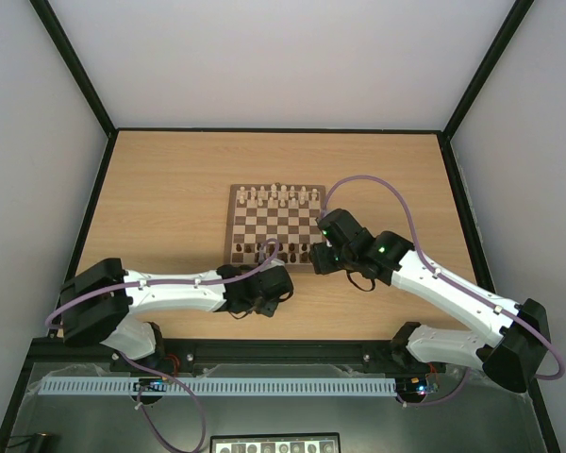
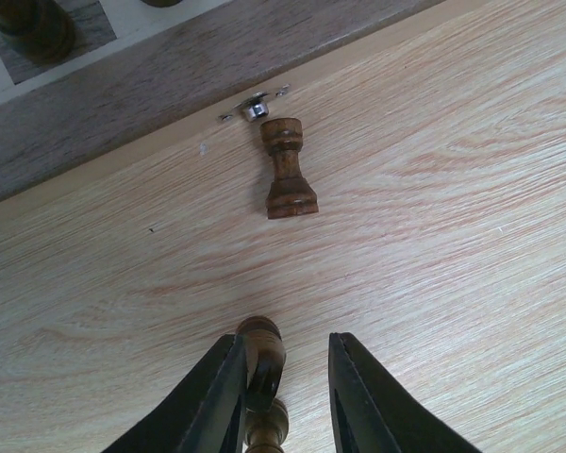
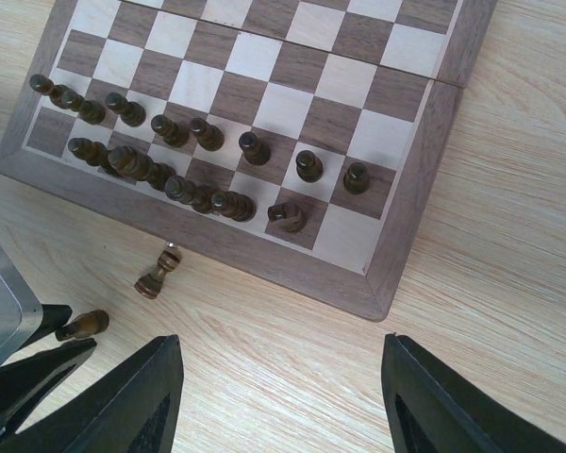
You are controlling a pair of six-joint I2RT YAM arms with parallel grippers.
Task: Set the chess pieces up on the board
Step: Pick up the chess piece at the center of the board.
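Note:
The board [image 1: 234, 226] lies mid-table; in the right wrist view [image 3: 292, 104] several dark brown chess pieces [image 3: 206, 133] stand in its two near rows. A dark rook [image 2: 286, 170] lies on its side on the table just off the board's near edge, also in the right wrist view [image 3: 158, 272]. My left gripper [image 2: 285, 342] is open low over the table, with another dark piece [image 2: 261, 344] lying between its jaws against the left finger; the right finger stands apart from it. My right gripper [image 3: 281, 344] is part open and empty above the table beside the board's near right corner.
Cream-white pieces [image 1: 278, 195] line the board's far rows. A small metal latch [image 2: 255, 107] sits on the board's near edge by the fallen rook. The table is walled by a black frame [image 1: 99, 179]. My left gripper shows in the right wrist view [image 3: 38, 349].

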